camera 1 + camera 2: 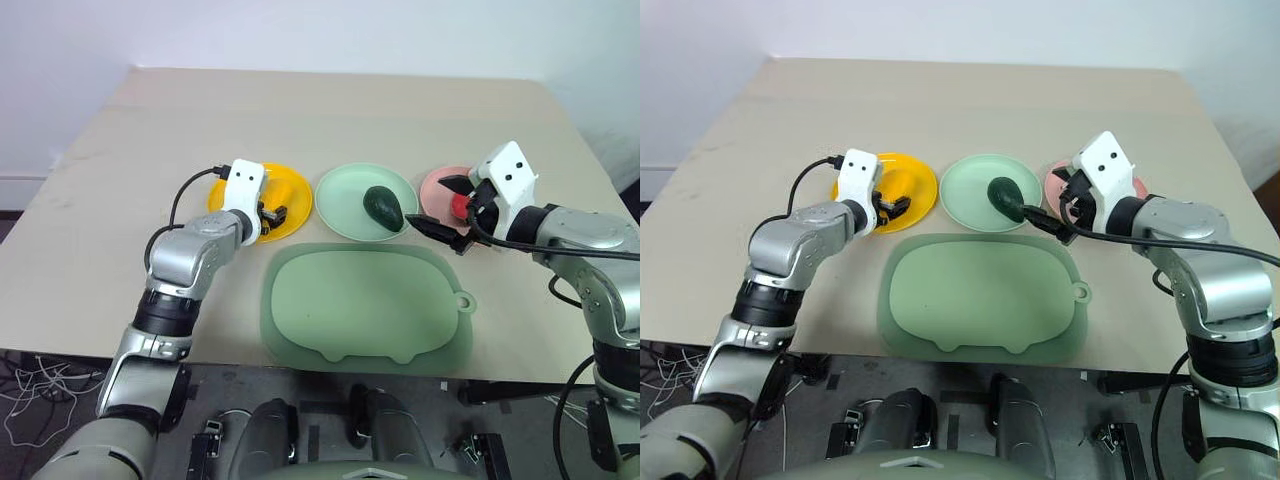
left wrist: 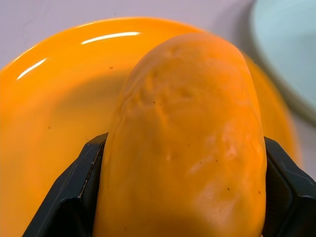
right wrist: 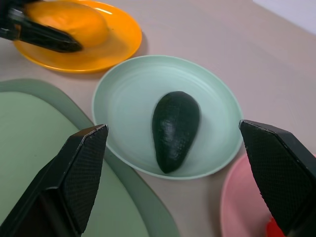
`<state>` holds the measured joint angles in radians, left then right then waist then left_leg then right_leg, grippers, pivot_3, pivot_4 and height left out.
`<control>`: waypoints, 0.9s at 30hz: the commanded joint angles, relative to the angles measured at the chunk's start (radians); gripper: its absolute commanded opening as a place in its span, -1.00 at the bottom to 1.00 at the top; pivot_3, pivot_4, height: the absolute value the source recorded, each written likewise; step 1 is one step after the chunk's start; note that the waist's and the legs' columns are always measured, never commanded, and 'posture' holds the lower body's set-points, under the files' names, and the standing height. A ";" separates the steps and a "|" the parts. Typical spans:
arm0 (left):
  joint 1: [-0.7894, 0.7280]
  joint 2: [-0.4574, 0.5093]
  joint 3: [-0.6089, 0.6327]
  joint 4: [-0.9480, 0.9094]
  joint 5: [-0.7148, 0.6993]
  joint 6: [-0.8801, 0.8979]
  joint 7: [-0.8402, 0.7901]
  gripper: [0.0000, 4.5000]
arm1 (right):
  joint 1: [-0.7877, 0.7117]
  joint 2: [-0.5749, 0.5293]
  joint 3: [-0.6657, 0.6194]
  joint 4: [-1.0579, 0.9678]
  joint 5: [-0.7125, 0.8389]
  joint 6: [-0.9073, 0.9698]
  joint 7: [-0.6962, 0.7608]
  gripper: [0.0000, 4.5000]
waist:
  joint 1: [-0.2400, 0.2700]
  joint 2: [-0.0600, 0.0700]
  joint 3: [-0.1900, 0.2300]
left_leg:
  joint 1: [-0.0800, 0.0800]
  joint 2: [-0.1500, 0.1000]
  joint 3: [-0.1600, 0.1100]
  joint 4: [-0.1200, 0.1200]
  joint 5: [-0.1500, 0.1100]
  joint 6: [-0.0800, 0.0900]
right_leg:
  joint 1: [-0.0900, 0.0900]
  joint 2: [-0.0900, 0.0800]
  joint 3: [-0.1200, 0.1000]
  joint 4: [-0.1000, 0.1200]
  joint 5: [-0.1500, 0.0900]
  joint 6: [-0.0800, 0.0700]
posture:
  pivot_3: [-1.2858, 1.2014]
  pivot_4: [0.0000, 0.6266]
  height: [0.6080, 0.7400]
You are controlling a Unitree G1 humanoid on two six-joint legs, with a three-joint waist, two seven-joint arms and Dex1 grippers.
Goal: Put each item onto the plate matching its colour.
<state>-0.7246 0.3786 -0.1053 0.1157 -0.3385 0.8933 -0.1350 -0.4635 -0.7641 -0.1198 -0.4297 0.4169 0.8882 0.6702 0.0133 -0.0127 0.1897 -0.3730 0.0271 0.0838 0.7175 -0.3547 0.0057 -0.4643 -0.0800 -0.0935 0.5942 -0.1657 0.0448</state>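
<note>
Left gripper (image 2: pixel 182 197) opening to release the mango (image 2: pixel 185 143) from between both black fingers (image 2: pixel 64 197), over the yellow plate (image 1: pixel 292 190); can't tell whether the mango touches the plate. Right gripper (image 3: pixel 182 163) spread wide, nothing between the fingers, hovering near the table's (image 1: pixel 120 180) right side, above the gap between the mint green plate (image 1: pixel 340 195) and the pink plate (image 1: pixel 437 185). Avocado (image 1: pixel 383 207) lies on the mint green plate, toward its right half. Watermelon slice (image 1: pixel 459 205) sits on the pink plate, mostly hidden by the right gripper. Pale-green cutting board (image 1: pixel 365 305) lies just in front of the plates, nothing on it, its loop handle to the right.
</note>
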 commanded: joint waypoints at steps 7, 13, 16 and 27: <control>0.004 -0.015 0.060 -0.090 0.046 -0.016 -0.033 0.99 | 0.094 0.001 -0.028 -0.063 0.015 -0.064 0.011 1.00 | 0.000 0.000 0.000 | 0.000 0.000 0.000 0.000 0.002 -0.004 | 0.000 0.000 0.000 0.000 0.000 0.000 | 0.03 -0.52 1.00; 0.135 0.020 0.176 -0.345 0.034 0.076 -0.006 0.99 | 0.159 0.021 -0.095 0.039 0.087 -0.142 0.097 1.00 | -0.005 0.000 0.000 | 0.002 0.001 0.000 0.000 0.000 0.000 | 0.001 0.000 0.001 0.001 0.000 0.000 | 0.03 -0.52 1.00; 0.240 0.062 0.265 -0.477 0.027 0.057 -0.024 0.99 | 0.195 0.007 -0.141 0.105 0.098 -0.171 0.121 1.00 | -0.004 0.000 0.000 | 0.002 0.003 0.000 0.000 0.000 0.000 | 0.000 0.001 0.001 0.001 0.000 0.000 | 0.03 -0.52 1.00; 0.800 0.156 0.525 -0.687 -0.098 -0.250 -0.351 0.99 | 0.392 -0.027 -0.269 0.164 0.097 -0.333 0.207 1.00 | 0.009 0.000 0.000 | 0.002 0.003 0.000 0.001 0.000 0.000 | 0.001 0.000 0.000 0.000 -0.002 -0.003 | 0.03 -0.52 1.00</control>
<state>0.0700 0.5219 0.4059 -0.5234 -0.4267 0.6925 -0.4596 -0.0820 -0.7776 -0.3362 -0.2343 0.4919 0.5805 0.8590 0.0218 -0.0126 0.1896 -0.3711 0.0304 0.0833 0.7190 -0.3549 0.0058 -0.4626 -0.0804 -0.0931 0.5941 -0.1681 0.0416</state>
